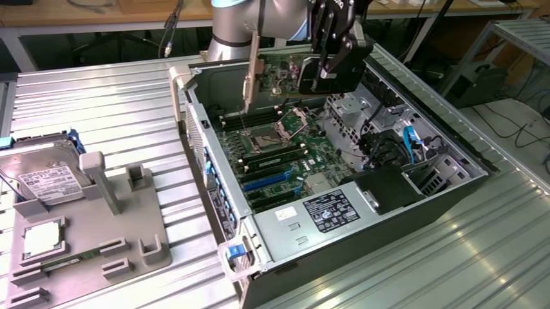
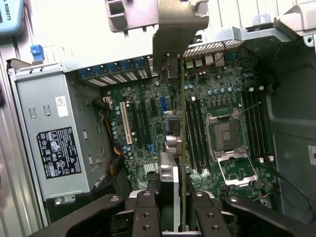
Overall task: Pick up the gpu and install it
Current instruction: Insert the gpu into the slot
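Claw (image 2: 174,198) around gpu (image 1: 277,73) (edge-on, above motherboard (image 1: 273,154))

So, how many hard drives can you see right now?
1: the silver hard drive with a white label, lying on the grey fixture at the exterior view's left. More may be hidden inside the computer case.

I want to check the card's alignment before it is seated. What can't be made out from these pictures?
- Fan face of the gpu: edge-on in the wrist view; behind the gripper in the exterior view.
- Slot under the gpu: wrist view, hidden behind the card's own edge and bracket.
- Power supply label text: too small in both views.
- Motherboard edge nearest the camera: wrist view, hidden behind the fingers.
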Robot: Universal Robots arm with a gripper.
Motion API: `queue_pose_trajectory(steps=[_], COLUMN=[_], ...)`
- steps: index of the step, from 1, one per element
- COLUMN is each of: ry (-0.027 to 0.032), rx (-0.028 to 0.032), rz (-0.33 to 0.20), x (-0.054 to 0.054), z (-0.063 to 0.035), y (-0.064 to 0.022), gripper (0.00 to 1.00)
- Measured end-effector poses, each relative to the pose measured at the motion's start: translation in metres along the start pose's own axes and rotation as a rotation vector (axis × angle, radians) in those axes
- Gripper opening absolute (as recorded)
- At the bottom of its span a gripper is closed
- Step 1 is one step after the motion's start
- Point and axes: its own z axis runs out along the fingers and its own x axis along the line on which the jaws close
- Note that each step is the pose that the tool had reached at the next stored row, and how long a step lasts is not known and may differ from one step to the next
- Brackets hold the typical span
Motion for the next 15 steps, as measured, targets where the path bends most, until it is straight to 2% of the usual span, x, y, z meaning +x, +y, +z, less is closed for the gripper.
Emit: queue_pose_trajectory(steps=[3, 8, 15], ry=[-0.0001, -0.0004, -0.0002], rx=[0.0020, 0.0086, 0.0127], rz=[-0.024, -0.101, -0.202], x=[0.0000, -0.0001, -0.0002], z=[0.0006, 0.0019, 0.0031], y=[-0.0002, -0.0006, -0.0011], gripper=[0.28, 0.28, 0.28])
